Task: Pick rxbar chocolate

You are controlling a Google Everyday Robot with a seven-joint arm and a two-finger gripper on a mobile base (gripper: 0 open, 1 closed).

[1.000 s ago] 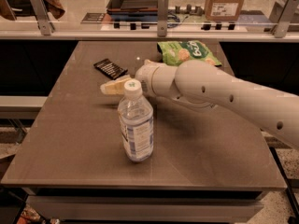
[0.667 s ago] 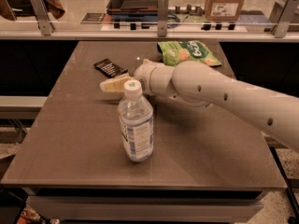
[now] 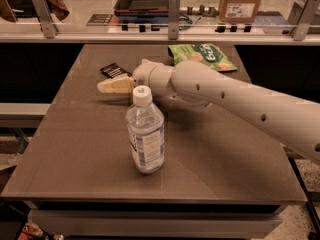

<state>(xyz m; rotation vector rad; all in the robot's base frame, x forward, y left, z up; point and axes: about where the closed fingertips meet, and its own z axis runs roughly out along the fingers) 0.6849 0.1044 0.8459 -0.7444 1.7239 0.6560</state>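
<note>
Beyond the water bottle [image 3: 145, 134], the rxbar chocolate [image 3: 114, 70] lies flat on the table [image 3: 75, 154], and the gripper [image 3: 116, 85] hangs low between bottle and bar, seemingly lining up a grasp, though whether it is parted or closed cannot be told.

I see the arm [image 3: 225, 101]: off-white shell, smooth tubular segs, thicker toward the right. Approx. four small dark round recesses along its side. Wrist collar stepped, same colour. Gripper [image 3: 115, 86]: cream-yellow tapered wedge at arm tip, low over table [image 3: 75, 149], back-left area.
</note>
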